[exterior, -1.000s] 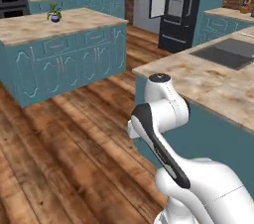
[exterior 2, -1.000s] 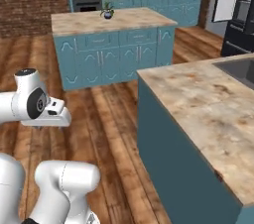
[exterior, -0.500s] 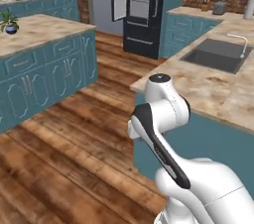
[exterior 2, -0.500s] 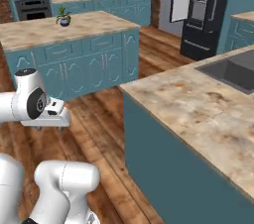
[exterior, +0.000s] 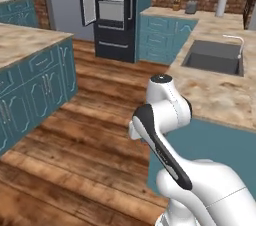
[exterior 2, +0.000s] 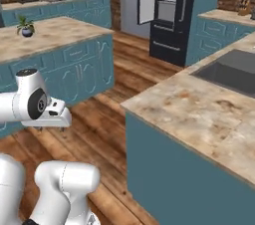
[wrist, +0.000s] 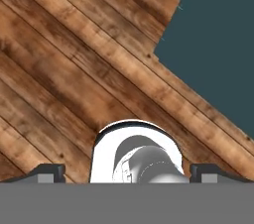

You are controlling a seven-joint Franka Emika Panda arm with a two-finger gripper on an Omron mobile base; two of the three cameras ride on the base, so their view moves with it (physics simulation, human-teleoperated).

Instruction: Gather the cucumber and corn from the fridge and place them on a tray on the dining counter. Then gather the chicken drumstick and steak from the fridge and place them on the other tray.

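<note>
Fridge (exterior: 114, 15) far across room, door ajar, jaws wide, empty, over floor (wrist: 74, 69)

No legible text, label, brand, number or sign found on any surface inspected.

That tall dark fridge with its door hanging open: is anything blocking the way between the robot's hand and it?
Nothing visible stands in between. The dark navy fridge stands at the far wall with one door swung open, and bare wooden plank floor runs up to it between the teal island and the stone sink counter. The open gripper points at the floor.
</note>
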